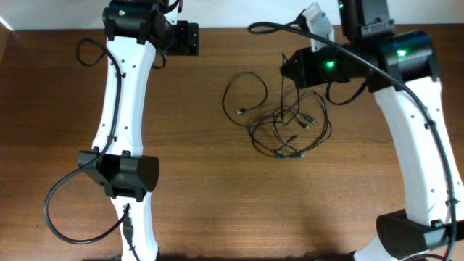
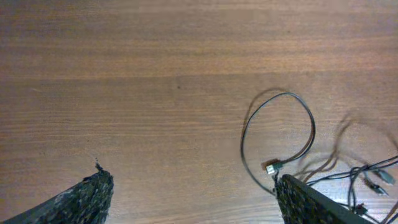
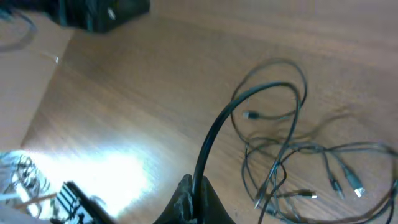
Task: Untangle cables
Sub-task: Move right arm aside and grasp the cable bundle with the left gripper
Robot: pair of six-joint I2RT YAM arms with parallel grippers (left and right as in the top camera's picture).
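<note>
Right wrist view: pinches one black cable (image 3: 212, 135) in the right gripper (image 3: 194, 198). Could drag the whole tangle (image 3: 292, 148) to the far edge if yanked. Left gripper (image 2: 189, 176) spread, empty.

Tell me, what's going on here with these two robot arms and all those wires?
Two robot arms are sorting out a heap of thin black cables on a wooden table. The right pincer is shut on one cable and holds it raised above the heap. The left pincer is open and empty, off to the side above bare wood. One loop lies at the edge of the heap; the rest is a tangle.
</note>
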